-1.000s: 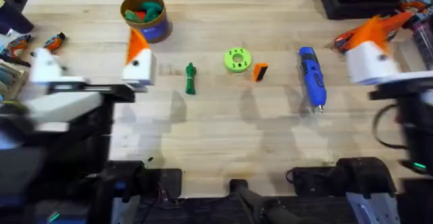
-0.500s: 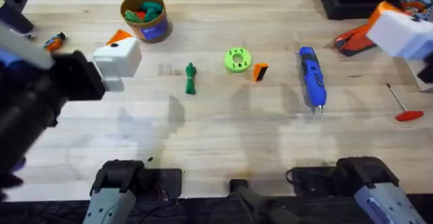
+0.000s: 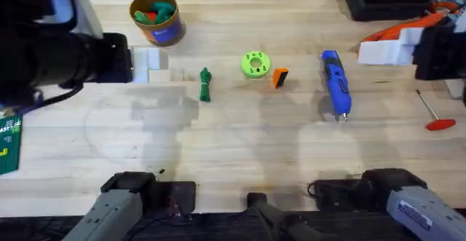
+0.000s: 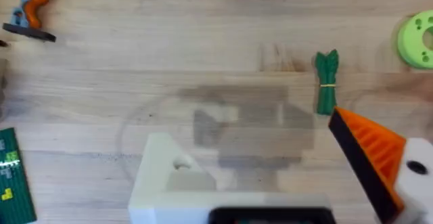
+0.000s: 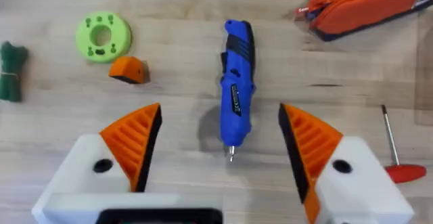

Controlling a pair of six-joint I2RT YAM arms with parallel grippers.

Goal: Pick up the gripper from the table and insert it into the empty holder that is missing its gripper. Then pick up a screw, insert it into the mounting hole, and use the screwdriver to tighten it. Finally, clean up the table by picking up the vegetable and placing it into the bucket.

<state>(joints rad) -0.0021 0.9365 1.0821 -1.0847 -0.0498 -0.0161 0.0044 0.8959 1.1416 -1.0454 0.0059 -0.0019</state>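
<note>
The small orange gripper (image 3: 279, 77) (image 5: 128, 69) lies on the table between the lime-green disc (image 3: 255, 64) and the blue screwdriver (image 3: 336, 83) (image 5: 235, 95). The dark-green vegetable (image 3: 205, 84) (image 4: 326, 82) lies left of the disc. The bucket (image 3: 155, 17) stands at the back left. My left gripper (image 3: 148, 65) (image 4: 247, 129) hangs open above bare wood; one finger is a bare white holder (image 4: 169, 176) with a small hole, the other carries an orange pad. My right gripper (image 3: 382, 50) (image 5: 220, 109) is open high over the screwdriver. The screw is out of view.
A thin red-handled tool (image 3: 435, 113) lies at the right edge. An orange pouch (image 5: 369, 11) sits at the back right. A small orange-and-blue piece (image 4: 30, 11) and a green board (image 3: 7, 146) lie at the far left.
Both arms have swung and turned above the table, the left one rising close under the camera. The red-handled tool is now uncovered. Nothing on the table has moved.
</note>
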